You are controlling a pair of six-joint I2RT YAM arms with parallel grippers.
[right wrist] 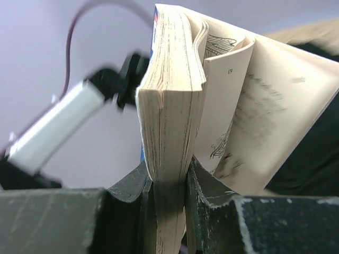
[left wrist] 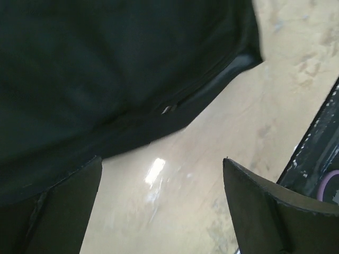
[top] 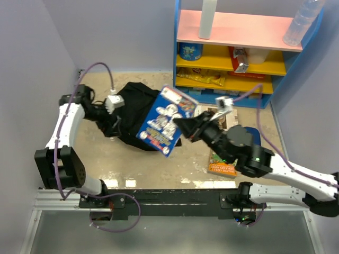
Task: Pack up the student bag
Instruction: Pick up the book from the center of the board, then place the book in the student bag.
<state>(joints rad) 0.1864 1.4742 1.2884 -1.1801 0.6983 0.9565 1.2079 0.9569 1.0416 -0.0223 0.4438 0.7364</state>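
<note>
- The bag [top: 130,108] is lying crumpled on the far left part of the tabletop [top: 159,169], just left of the shelf [top: 233,37].
- The right claw [right wrist: 169,166] is clamping the lower edge of a book [top: 167,120], with both jaws pressing flat against its page block.
- In the top view, the book is hanging tilted in the air, its blue cover is facing up, and it is overlapping the bag's right edge. The right claw is sitting just right of the bag.
- The left claw [left wrist: 161,161] is standing with its jaws apart and is gripping nothing. Bare tabletop is showing between its fingers [left wrist: 63,211].
- In the left wrist view, the bag is filling the upper left. Its black fabric is reaching down to the left finger, though actual contact cannot be confirmed.
- Only the left wrist view is showing the bag's zipper [left wrist: 169,108] running along the fabric edge. The top view is showing the left claw only as a dark shape against the bag.
- Only the right wrist view is showing the book's pages fanning open to the right, with the bag appearing as a dark area behind them and the left arm [right wrist: 53,127] appearing blurred at left.
- Only the top view is showing a second book [top: 222,164] lying flat on the tabletop beneath the right arm.
</note>
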